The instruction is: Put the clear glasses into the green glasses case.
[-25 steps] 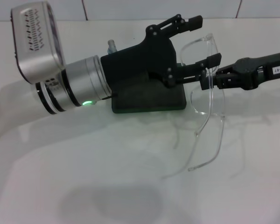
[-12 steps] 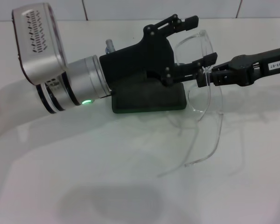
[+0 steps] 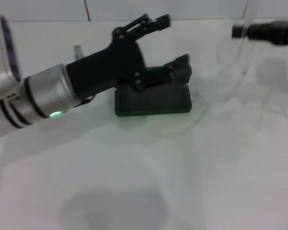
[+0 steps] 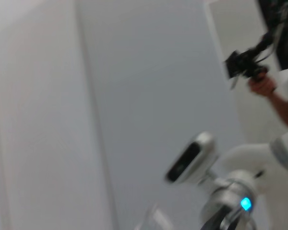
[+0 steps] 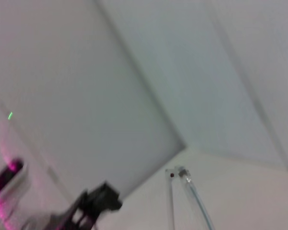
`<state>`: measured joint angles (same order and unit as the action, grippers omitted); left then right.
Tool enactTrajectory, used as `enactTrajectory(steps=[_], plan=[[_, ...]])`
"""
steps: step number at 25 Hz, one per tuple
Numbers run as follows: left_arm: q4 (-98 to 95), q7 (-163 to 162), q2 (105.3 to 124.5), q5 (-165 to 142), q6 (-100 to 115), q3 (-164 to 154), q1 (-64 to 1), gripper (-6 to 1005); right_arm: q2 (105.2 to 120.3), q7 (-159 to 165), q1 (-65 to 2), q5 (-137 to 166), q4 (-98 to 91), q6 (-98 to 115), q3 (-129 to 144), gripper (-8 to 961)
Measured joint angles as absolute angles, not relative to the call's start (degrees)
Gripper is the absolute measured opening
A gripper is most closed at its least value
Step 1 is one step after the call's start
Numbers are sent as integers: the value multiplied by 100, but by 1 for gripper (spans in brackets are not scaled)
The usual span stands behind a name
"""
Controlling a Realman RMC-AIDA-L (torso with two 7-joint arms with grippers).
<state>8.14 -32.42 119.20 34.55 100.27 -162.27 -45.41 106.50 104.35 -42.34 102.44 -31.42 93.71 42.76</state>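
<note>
Faintly visible: clear glasses [image 3: 237, 67], lifted off the bench [image 3: 144, 172], hanging as a blurred transparent curve below the right claw [image 3: 237, 31] at the far right edge. Lens streak sweeping down from the claw toward the case's right end, not touching it. Right claw dark, seen side-on near the top; appears to be holding the glasses' upper edge, finger gap too smeared to read. Green glasses case [image 3: 152, 99] flat on the bench, centre, long side facing the camera; open or closed cannot tell, with the left claw in front. Left claw [image 3: 175, 40] reaching in from the left above the case, fingers spread wide, upper finger high, lower finger over the case's right end, nothing between them. Wrist views: walls and blur, a thin clear strip [image 5: 194, 196] in the right one.
</note>
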Motion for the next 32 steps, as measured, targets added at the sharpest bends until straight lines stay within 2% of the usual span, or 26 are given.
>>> enactTrajectory(steps=[5,9,16,25,28,32], plan=[[1190,-3250,11940,3477,9918,-16267,-4334,818,10719,10426,-4148,9967,-3325,9399,3811,113],[1220,-3246,11942,2941,9782,-16282,-4426,818,10768,10318,-4141,9286,-3349,9364,3801,113],[905,-3206,11974,2096,9534,-16287,-4880,817,11125,10205,-4455,9031,-3348,9037,4032,114],[697,-3087,11971,2040,9527,-16287,-5054,817,11435,10104,-4581,9057,-3297,8359,5571,114],[696,-3086,11959,2050,9545,-16278,-5040,817,11445,10065,-4562,9130,-3325,8271,5762,113],[722,-3085,11954,2047,9548,-16245,-5015,816,11354,10062,-4588,9630,-3342,8167,5825,113]])
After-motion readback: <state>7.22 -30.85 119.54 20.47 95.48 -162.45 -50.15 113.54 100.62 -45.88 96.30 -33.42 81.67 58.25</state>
